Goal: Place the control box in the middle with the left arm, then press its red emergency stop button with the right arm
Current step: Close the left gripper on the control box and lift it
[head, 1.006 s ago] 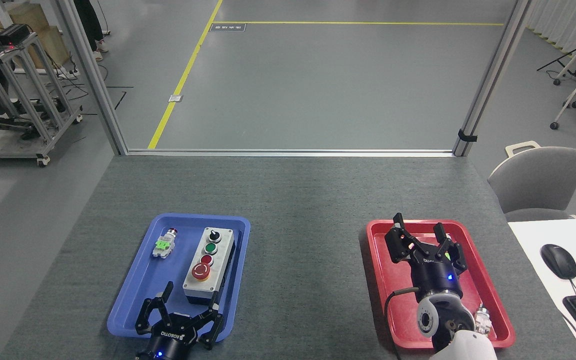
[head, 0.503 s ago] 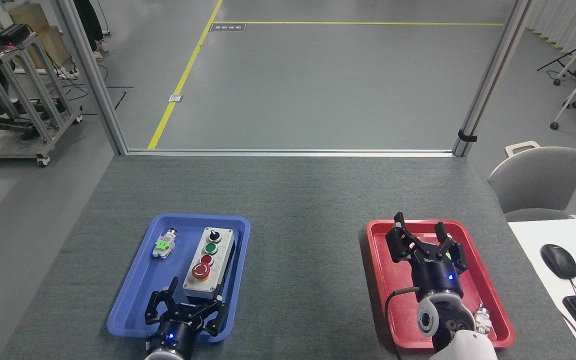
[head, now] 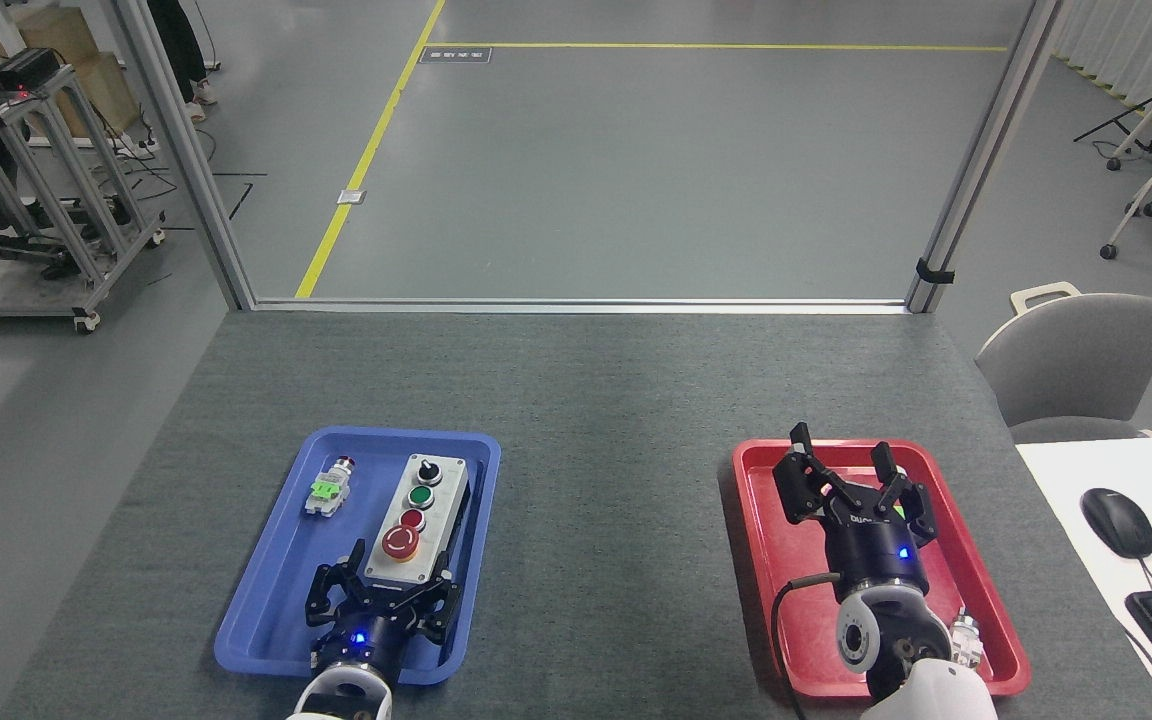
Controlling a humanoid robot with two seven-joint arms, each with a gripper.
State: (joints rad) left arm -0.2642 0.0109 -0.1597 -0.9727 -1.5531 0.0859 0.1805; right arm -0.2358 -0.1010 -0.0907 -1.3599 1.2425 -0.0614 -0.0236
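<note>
The left claw [head: 383,592] spreads wide around the near end of the control box [head: 416,520] in the blue tray [head: 266,600], having advanced from the tray's edge. The right claw [head: 851,487] hangs open, empty, unmoved.

The left hand [head: 383,592] straddles the control box's [head: 418,515] near end.

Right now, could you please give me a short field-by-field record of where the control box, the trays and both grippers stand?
control box: lying in the blue tray, right half, not yet in the middle
emergency stop button: red, nearest control to the robot
left gripper: open, fingers spread at the box's near end
right gripper: open, over the red tray, holding nothing
middle of table: bare grey felt between the trays
small silver part: left of the box, same tray
</note>
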